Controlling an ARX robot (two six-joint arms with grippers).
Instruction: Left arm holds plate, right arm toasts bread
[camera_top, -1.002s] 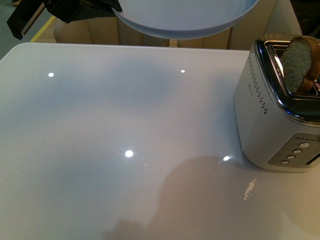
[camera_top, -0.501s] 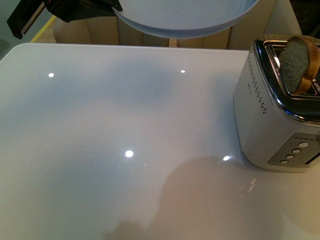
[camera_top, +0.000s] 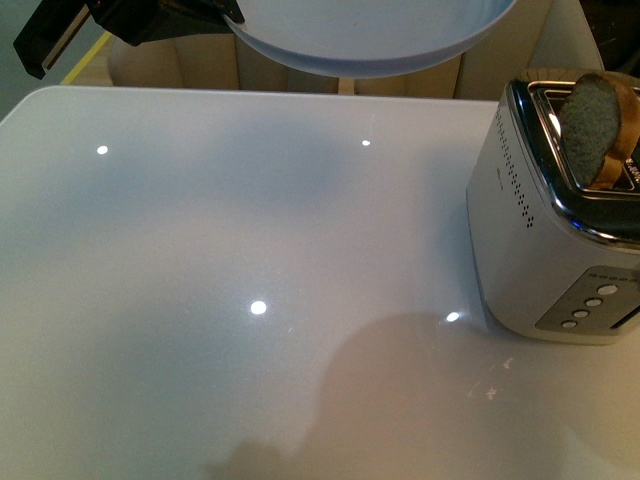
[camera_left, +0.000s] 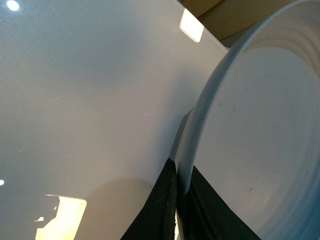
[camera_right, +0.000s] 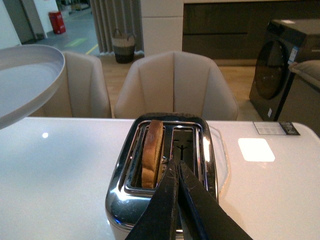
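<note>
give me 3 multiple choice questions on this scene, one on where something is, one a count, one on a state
1. Where is the bread?
A. on the plate
B. clamped in the right gripper
C. standing in a slot of the toaster

2. How many slots does the toaster have?
A. one
B. two
C. four

3. What is the left gripper doing?
A. shut on the plate's rim
B. open and empty
C. pressing a toaster button

Answers:
1 C: the slice stands upright and sticks out of a slot, while the right gripper is shut on nothing.
2 B: the right wrist view shows two slots side by side, and only one is filled.
3 A: the left wrist view shows a dark finger on each side of the rim.
</note>
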